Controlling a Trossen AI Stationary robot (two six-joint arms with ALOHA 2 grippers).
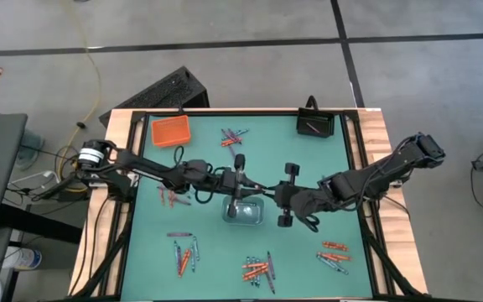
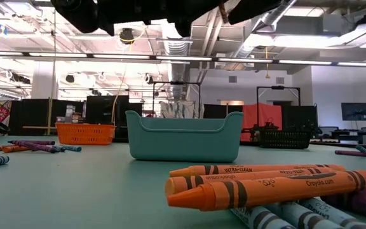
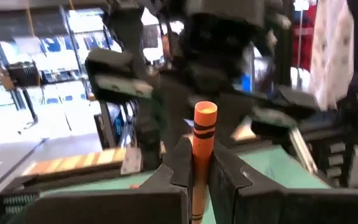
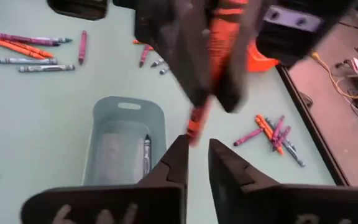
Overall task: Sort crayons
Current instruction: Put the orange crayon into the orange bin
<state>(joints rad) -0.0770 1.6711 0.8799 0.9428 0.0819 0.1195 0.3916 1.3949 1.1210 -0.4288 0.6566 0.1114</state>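
Green table (image 1: 141, 252) holds many unsorted crayons (image 1: 257, 269); my left gripper (image 3: 194, 180) clamps an orange crayon (image 3: 202, 134), my right gripper (image 4: 196, 163) jaws narrowly parted beneath it, empty.

You see two dark, jointed arms; the left arm (image 1: 141, 165) wears a white-banded black cylinder at its base, and black cables loop beside the right arm (image 1: 367, 178).

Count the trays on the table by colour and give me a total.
Orange tray: 1
Black tray: 1
Clear grey tray: 1
Total: 3
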